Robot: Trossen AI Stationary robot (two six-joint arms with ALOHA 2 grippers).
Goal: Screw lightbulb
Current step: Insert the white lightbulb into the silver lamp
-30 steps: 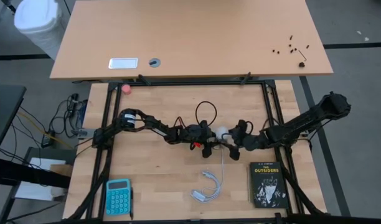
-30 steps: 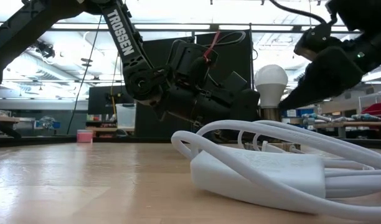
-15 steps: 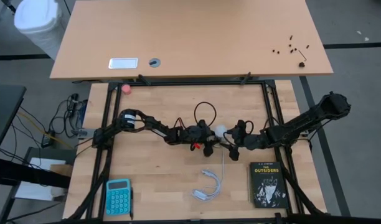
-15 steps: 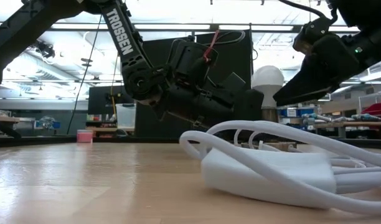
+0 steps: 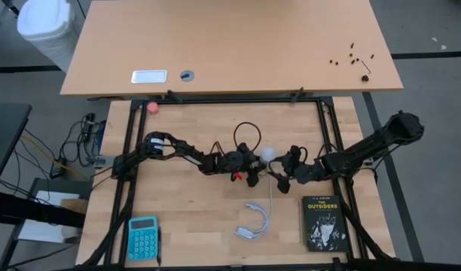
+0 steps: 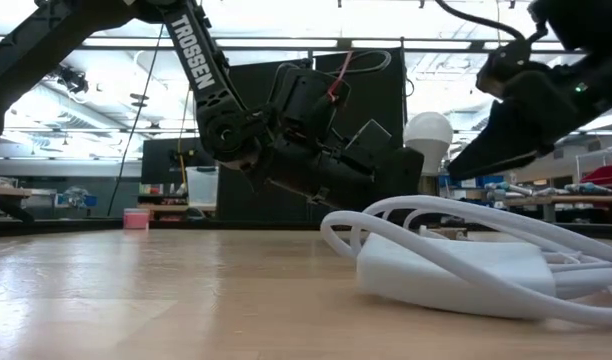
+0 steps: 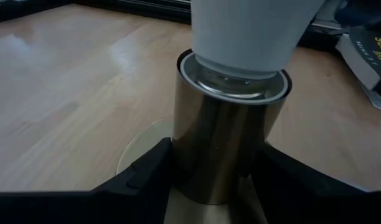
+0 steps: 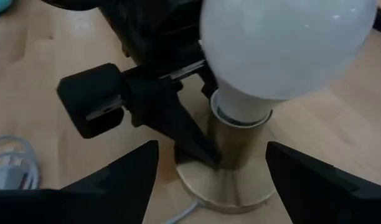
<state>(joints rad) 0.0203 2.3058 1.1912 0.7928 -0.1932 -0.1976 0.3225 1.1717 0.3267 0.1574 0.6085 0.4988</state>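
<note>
The white lightbulb [image 5: 269, 155] stands with its neck in an upright metallic socket [image 7: 221, 143] at the table's middle. It also shows in the low view [image 6: 429, 135] and in the right wrist view [image 8: 284, 50]. My left gripper [image 5: 254, 175] comes from the table's left and is shut on the socket. My right gripper [image 5: 280, 176] comes from the right and is open. Its fingers stand wide just to the right of the bulb and socket, touching nothing. My left gripper pinches the socket's metal cylinder wall [image 7: 178, 149] between its two fingers, one on each side, below the bulb's neck. The fingers [image 8: 172, 118] come slanting down from the table's left. The socket stands upright on its round base disc [image 8: 221, 190], which lies on the table.
A coiled white cord with its adapter [image 5: 253, 226] lies near the front and runs to the socket. A black book [image 5: 323, 223] lies front right, a teal calculator [image 5: 143, 237] front left, and a pink ball [image 5: 153, 108] at the far left. Black frame rails border the table.
The bulb and socket, held by my left gripper, have shifted a little toward the table's far edge. The white cord bundle and adapter have slid along the table toward its right edge. My right gripper has stayed open beside the bulb.
</note>
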